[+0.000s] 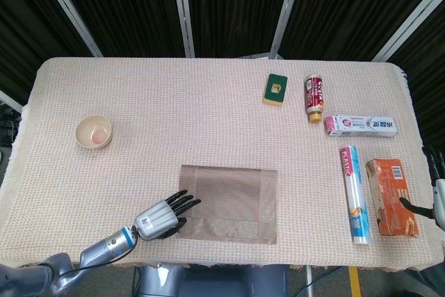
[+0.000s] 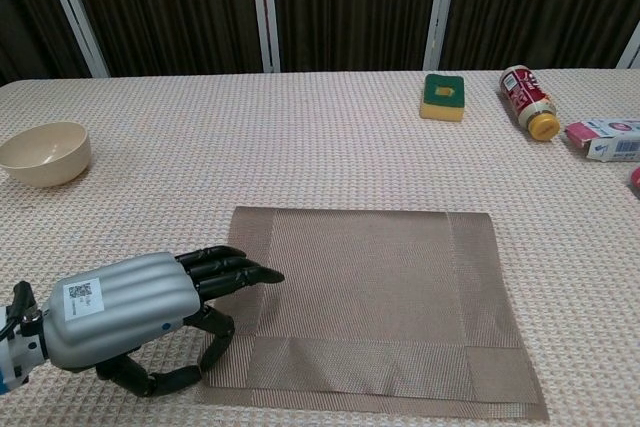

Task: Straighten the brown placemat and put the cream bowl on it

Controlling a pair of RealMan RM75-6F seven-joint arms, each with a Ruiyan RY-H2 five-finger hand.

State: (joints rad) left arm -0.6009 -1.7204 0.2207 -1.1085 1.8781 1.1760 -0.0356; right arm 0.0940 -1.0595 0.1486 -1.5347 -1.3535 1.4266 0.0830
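A woven beige cloth with a coarse waffle texture covers the table (image 1: 208, 116). The brown placemat (image 1: 233, 199), a flat rectangle of fine ribbed weave with a lighter band along its borders, lies in the lower centre of the head view, nearly square to the table edge. The left hand (image 2: 150, 312), silver-shelled with black jointed fingers and a small code sticker on its back, sits at the placemat's lower left corner; its upper fingers stretch over the mat's edge while the lower ones curl down onto the corner. Whether it pinches the mat I cannot tell. The cream bowl (image 1: 94, 131), round, smooth and glossy, stands upright at the left of the frame, well apart from the placemat. Of the right hand (image 1: 437, 172) only dark fingers and part of the silver shell show at the right edge, so its state is unclear.

At upper right lie a green-and-yellow sponge (image 1: 276, 89), a red bottle (image 1: 315, 98) on its side with a yellow cap, and a white-and-pink box (image 1: 360, 126). Below them lie a plastic-wrap roll (image 1: 353, 194) and an orange carton (image 1: 391, 197).
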